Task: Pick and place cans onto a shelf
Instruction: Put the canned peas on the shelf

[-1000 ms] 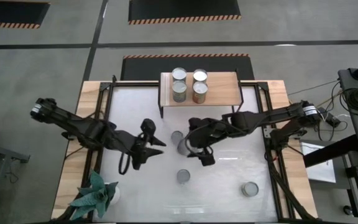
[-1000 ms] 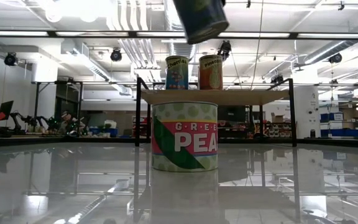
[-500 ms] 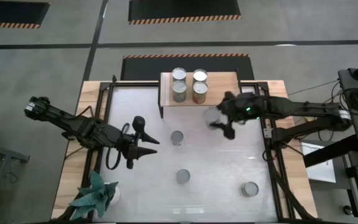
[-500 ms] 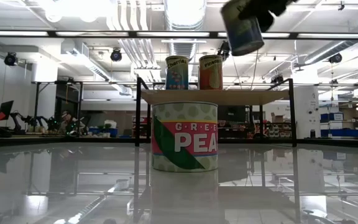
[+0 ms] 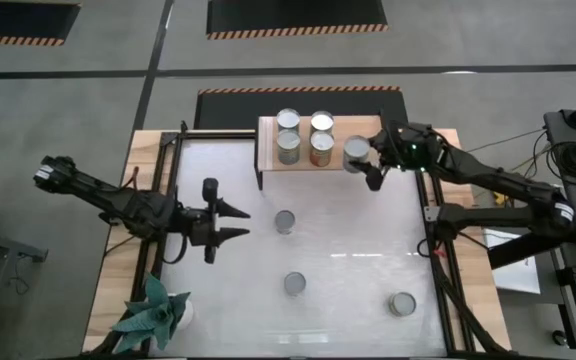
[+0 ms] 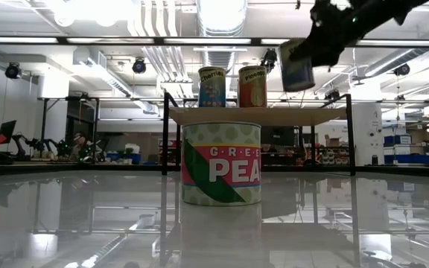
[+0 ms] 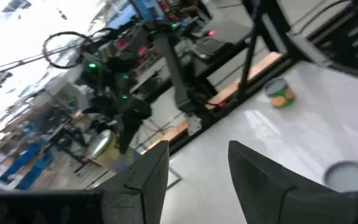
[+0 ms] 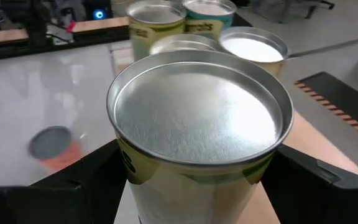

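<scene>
My right gripper (image 5: 361,160) is shut on a can (image 5: 355,152) with a silvery top and pale greenish side, above the right part of the light-wood shelf (image 5: 368,132). In the low view the can (image 6: 296,65) hangs clear above the shelf board (image 6: 304,115). Several cans (image 5: 304,135) stand on the shelf's left half on their bases. Three cans stand on the table: (image 5: 285,221), (image 5: 295,284), (image 5: 401,303). My left gripper (image 5: 236,222) is open and empty over the table's left part; its spread fingers show in the left wrist view (image 7: 197,168). My right gripper pinches the can's side wall (image 8: 135,180) between its two fingers (image 8: 86,180), just below the top rim. The fingers come from the table's right, slanting down. The can is upright, top up, lifted clear above the shelf board.
A green peas can (image 6: 221,164) stands close before the low camera. A teal spiky plant (image 5: 153,315) sits at the table's near left corner. Black frame rails (image 5: 428,215) run along the table's left and right sides. The shelf's right half is bare wood.
My right gripper has carried the can from over the table's middle toward the far right edge, to above the shelf's right part; the can stays upright and lifted. My left gripper has drawn back a little toward the table's left edge, still open.
</scene>
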